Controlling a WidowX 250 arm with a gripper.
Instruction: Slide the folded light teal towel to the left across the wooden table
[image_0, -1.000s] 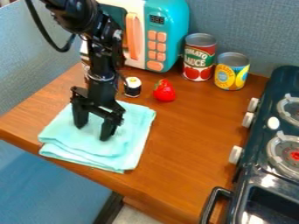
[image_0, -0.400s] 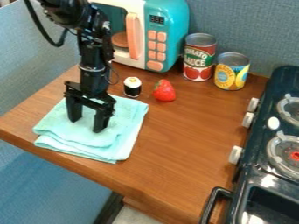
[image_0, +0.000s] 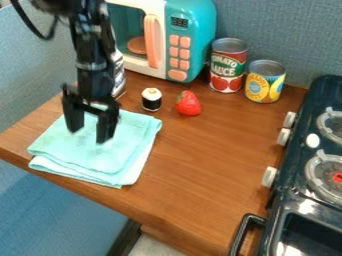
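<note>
The black gripper stands upright over the left part of the folded mint-green cloth, its two fingers apart and pointing down at the top layer. The tips are just above the cloth, with nothing visibly pinched between them. The cloth lies in a few flat layers near the table's left front edge. Just beyond its back right corner stands a black and white sushi roll, and to the right of that lies a red strawberry.
On the wooden table, a teal toy microwave stands at the back, its door closed. Right of it are a tomato can and a yellow can. A silvery packet is behind the arm. A dark stove borders the right.
Gripper and cloth have shifted left together, and a little toward the back. More of the silvery packet and the microwave's inside shows. The sushi roll, strawberry and cans have not moved.
</note>
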